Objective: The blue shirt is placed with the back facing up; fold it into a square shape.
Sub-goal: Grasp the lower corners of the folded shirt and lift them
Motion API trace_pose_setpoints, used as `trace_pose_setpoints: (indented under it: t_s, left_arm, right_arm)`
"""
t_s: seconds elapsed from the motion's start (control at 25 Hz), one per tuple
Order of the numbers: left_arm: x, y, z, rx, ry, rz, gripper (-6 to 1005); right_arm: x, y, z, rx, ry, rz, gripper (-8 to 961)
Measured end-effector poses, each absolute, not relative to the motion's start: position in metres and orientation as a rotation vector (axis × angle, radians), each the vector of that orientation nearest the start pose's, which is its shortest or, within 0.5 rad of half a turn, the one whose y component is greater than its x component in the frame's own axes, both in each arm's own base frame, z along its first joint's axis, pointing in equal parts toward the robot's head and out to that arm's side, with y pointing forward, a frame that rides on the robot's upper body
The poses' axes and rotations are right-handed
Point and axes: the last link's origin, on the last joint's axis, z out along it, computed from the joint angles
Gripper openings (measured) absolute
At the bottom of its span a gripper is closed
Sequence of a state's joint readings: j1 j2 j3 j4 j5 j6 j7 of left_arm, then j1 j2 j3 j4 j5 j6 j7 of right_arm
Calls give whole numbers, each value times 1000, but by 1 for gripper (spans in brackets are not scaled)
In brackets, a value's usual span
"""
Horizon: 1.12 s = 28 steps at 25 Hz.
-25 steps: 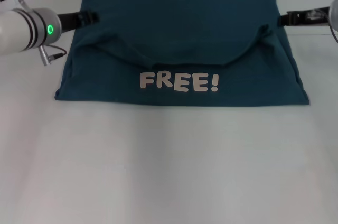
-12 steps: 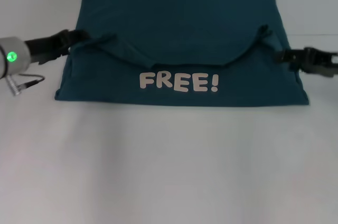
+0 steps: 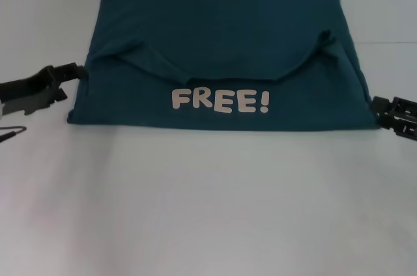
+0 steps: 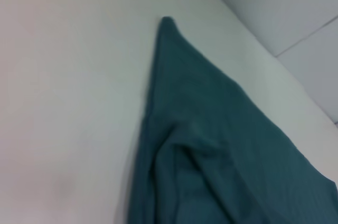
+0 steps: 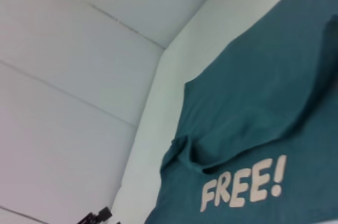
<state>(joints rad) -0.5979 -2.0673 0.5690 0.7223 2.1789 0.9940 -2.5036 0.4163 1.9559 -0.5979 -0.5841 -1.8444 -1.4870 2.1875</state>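
The blue shirt (image 3: pixel 221 35) lies flat on the far half of the white table (image 3: pixel 208 198). Its far part is folded over toward me, and white letters "FREE!" (image 3: pixel 220 101) show on the near strip. My left gripper (image 3: pixel 70 81) is open and empty, just off the shirt's left edge. My right gripper (image 3: pixel 379 113) is open and empty at the shirt's near right corner. The shirt's left edge and a loose fold show in the left wrist view (image 4: pixel 211 145). The lettering and the fold show in the right wrist view (image 5: pixel 253 102).
Bare white tabletop stretches from the shirt's near edge to the front of the head view. A thin cable (image 3: pixel 12 133) hangs below the left arm. The left gripper shows small and far off in the right wrist view (image 5: pixel 95 216).
Both grippers have come away from the shirt's upper side edges, moving outward and toward me. The folded flap stays on the shirt, its side corners unchanged.
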Motion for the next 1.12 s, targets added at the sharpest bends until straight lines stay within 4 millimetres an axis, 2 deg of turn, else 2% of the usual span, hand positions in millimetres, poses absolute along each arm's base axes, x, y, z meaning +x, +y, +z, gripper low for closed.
trace_pose_setpoints:
  t_s: [0.2, 0.44, 1.12]
  left_arm:
    - [-320, 403, 44, -1637, -1777, -713, 766]
    - [-317, 409, 35, -1813, -1515, -580, 765]
    - [-320, 416, 8, -1823, -1486, -455, 765]
  right_arm:
    - [329, 320, 65, -2008, 1773, 1034, 706]
    - [329, 325, 65, -2005, 1750, 1019, 706]
    - [330, 324, 63, -1991, 1764, 1030, 706]
